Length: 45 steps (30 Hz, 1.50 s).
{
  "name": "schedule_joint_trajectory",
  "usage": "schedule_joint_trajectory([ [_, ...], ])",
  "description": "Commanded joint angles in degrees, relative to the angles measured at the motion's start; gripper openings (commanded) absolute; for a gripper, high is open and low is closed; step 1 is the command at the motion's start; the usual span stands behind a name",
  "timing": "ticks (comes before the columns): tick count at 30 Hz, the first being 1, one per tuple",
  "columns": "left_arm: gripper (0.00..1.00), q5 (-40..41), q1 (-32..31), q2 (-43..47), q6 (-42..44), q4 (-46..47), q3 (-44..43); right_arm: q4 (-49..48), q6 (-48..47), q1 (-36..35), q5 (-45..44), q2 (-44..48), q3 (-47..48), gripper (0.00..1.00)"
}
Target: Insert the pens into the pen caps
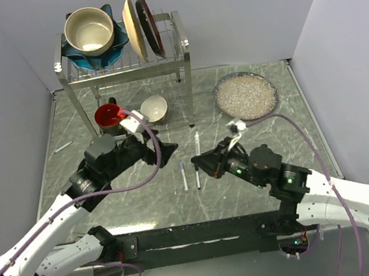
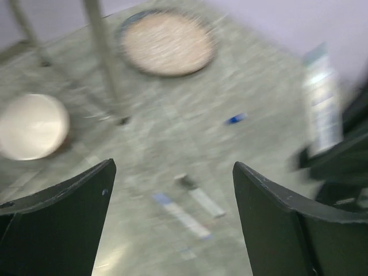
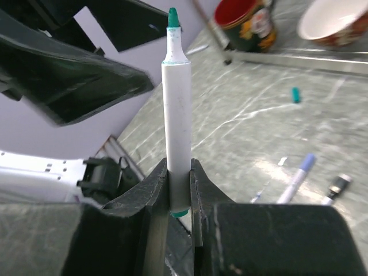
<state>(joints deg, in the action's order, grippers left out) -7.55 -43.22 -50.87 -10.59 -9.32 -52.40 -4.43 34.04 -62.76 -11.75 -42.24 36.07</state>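
Where the right gripper (image 3: 179,168) clamps, teal pen (image 3: 176,98) stands upright

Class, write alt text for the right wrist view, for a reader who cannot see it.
The right gripper clamps a white teal-tipped pen, tip toward the top of the frame. Beyond it on the marbled table lie a teal cap and a blue-tipped pen, with a red mug.

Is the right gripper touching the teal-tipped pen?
Touching. The right wrist view shows the right gripper clamped against both sides of the teal-tipped pen, with no gap.
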Motion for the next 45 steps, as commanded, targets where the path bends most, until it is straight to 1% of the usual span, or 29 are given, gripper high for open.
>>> schedule_joint_trajectory([
  [1, 0.86, 13.5, 0.1, -6.8, 27.3, -10.2, -2.9, 3.1, 0.9, -0.3, -8.8, 9.2, -2.2, 0.0],
  [2, 0.85, 14.9, 0.0, -8.3, 31.0, -10.2, -2.4, 3.6, 0.8, -0.3, -9.9, 10.7, -2.6, 0.0],
  [3, 0.84, 16.2, 0.2, -9.7, 38.3, -9.9, -1.5, 4.1, 0.8, -0.3, -10.8, 12.1, -3.1, 0.0],
  [4, 0.82, 18.2, 0.2, -13.3, 41.5, -9.7, -1.2, 5.6, 0.8, -0.3, -11.4, 14.9, -3.4, 0.0],
  [5, 0.81, 18.8, 0.4, -15.3, 44.3, -10.1, -1.2, 6.5, 0.8, -0.3, -12.5, 16.3, -3.6, 0.0],
  [6, 0.8, 18.8, 1.1, -17.4, 49.0, -10.8, -1.9, 7.1, 0.9, -0.3, -12.9, 17.5, -3.9, 0.0],
  [7, 0.78, 18.1, 1.6, -21.6, 51.0, -13.6, -2.8, 8.6, 0.9, -0.3, -13.2, 20.0, -4.1, 0.0],
  [8, 0.77, 15.0, 2.2, -23.6, 52.8, -15.4, -3.8, 9.3, 1.2, -0.3, -13.7, 21.0, -4.2, 0.0],
  [9, 0.76, 12.5, 3.7, -25.6, 56.3, -17.4, -6.5, 10.0, 1.2, -0.3, -14.3, 21.9, -4.4, 0.0],
  [10, 0.74, 9.6, 4.5, -28.6, 57.9, -19.6, -7.7, 11.1, 1.2, -0.3, -14.7, 23.8, -4.6, 0.0],
  [12, 0.73, 4.6, 6.5, -31.0, 60.3, -21.8, -10.7, 12.3, 1.2, -0.3, -15.7, 25.4, -4.8, 0.0],
  [18, 0.73, 4.0, 8.8, -39.8, 68.5, -22.1, -14.7, 15.1, 1.1, -0.3, -17.0, 28.9, -5.1, 0.0],
  [22, 0.71, 0.8, 10.9, -44.0, 72.4, -22.5, -16.1, 16.2, 1.3, -0.3, -17.3, 30.0, -5.0, 0.0],
  [26, 0.71, 1.4, 11.8, -47.2, 76.5, -23.0, -17.4, 16.5, 1.4, -0.3, -17.8, 30.9, -5.2, 0.0],
  [29, 0.7, 1.8, 12.8, -49.7, 77.6, -23.3, -18.5, 16.6, 1.4, -0.3, -18.0, 31.3, -5.5, 0.0],
  [34, 0.7, -0.1, 13.4, -52.2, 78.6, -20.7, -18.8, 16.8, 1.6, -0.2, -18.1, 30.9, -5.8, 0.0],
  [45, 0.69, -2.9, 14.5, -57.1, 80.5, -23.8, -24.9, 16.2, 1.3, -0.3, -18.6, 31.1, -6.8, 0.0],
])
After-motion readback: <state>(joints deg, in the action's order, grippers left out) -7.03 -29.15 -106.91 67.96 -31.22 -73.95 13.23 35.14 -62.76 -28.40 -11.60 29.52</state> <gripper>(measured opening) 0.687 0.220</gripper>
